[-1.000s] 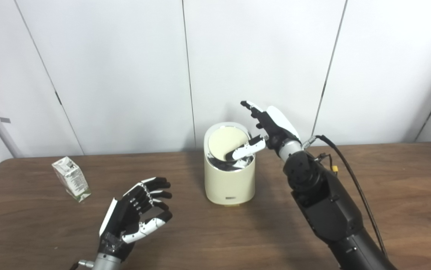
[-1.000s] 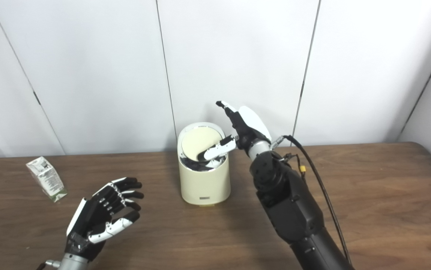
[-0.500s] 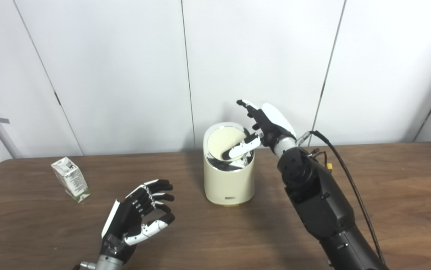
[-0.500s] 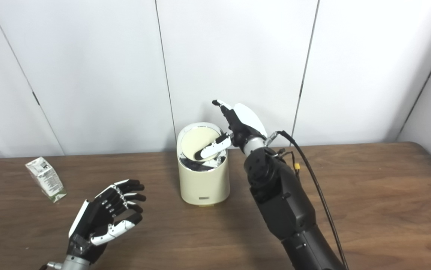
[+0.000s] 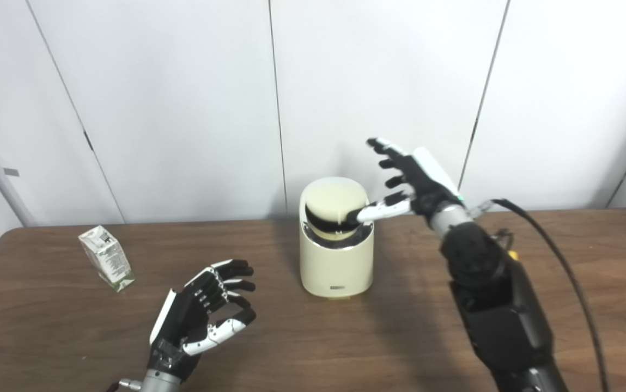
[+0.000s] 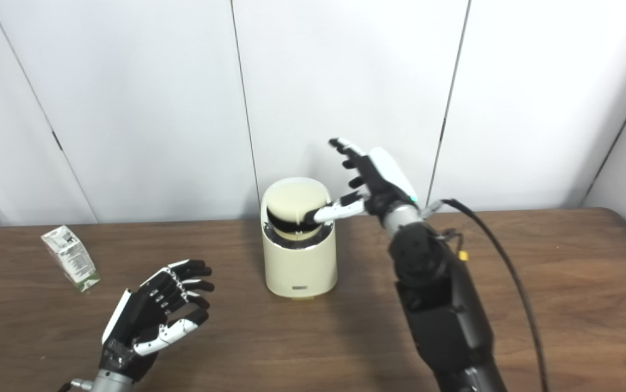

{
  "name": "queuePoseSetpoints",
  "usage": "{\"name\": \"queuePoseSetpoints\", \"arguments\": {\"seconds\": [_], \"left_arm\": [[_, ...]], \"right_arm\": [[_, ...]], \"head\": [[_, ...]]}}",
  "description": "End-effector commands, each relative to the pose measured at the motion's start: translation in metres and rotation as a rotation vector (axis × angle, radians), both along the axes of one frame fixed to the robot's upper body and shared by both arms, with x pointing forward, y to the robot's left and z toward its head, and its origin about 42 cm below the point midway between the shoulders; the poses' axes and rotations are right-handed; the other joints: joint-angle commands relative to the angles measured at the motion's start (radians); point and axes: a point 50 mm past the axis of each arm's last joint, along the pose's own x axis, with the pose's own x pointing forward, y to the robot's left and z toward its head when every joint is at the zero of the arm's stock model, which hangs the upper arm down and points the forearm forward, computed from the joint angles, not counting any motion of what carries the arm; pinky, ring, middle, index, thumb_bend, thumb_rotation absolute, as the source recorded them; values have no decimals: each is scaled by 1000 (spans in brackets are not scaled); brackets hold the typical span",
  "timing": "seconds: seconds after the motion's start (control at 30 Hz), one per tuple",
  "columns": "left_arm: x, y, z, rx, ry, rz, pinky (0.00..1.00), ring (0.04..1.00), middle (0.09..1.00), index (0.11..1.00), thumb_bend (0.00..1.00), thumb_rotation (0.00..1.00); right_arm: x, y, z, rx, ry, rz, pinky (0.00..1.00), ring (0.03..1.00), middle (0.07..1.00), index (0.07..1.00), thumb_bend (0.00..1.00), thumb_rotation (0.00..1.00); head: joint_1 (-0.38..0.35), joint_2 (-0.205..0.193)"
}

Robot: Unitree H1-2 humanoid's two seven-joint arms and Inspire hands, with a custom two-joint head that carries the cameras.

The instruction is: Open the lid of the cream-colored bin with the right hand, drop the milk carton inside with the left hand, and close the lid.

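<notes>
Near the centre of the frame you have the cream-colored bin standing upright on the wooden table, close to the white wall panels. Its lid is tipped up, with a dark gap showing under its front edge. Your right hand sits just right of the bin's top, fingers spread upward and grasping nothing; its thumb reaches left to the lid's edge, apparently touching it. The black cable trails along the right forearm. Your left hand hovers in the lower left of the frame, palm facing inward, fingers loosely curled and apart, released and empty. The milk carton stands tilted on the table at the left of the frame, well apart from both hands and from the bin.
</notes>
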Motion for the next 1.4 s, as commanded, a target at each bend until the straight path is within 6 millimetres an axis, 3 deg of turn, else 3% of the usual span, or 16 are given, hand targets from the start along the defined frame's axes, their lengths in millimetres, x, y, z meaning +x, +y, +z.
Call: {"name": "queuePoseSetpoints", "arguments": {"seconds": [0.0,0.1,0.53,0.7,0.87,1.03,1.2,1.37], "left_arm": [[-7,-1,-9,-12,17,7,527,663,737,751,708,145],[-6,-1,-10,-11,12,6,528,658,736,749,706,144],[-5,-2,-9,-19,22,5,529,660,735,749,705,134],[-5,-2,-9,-18,22,6,531,662,737,749,703,122],[-5,-2,-10,-11,19,6,526,660,739,752,699,98],[-6,-3,-10,-17,24,6,530,665,742,754,696,81],[-7,-7,-11,-18,19,2,522,661,740,755,701,90],[-7,-20,-13,-32,4,-9,511,661,741,751,704,73]], "right_arm": [[-11,0,23,61,-124,15,666,845,881,893,732,251],[-26,-6,14,120,-157,25,697,835,864,879,748,248],[-86,-34,-65,182,-82,54,699,849,885,889,800,347],[-100,-41,-87,167,-88,52,701,821,901,895,841,295],[-110,-43,-101,195,-53,48,729,849,935,912,859,174],[-114,-48,-111,188,-50,44,705,848,934,920,841,183],[-118,-54,-118,193,-43,38,719,851,931,921,823,173],[-119,-68,-124,220,-39,50,766,877,947,934,786,111]], "head": [[-1,1],[-3,1],[0,-2],[2,-2],[15,-3],[32,-6],[109,-22],[263,-61]]}}
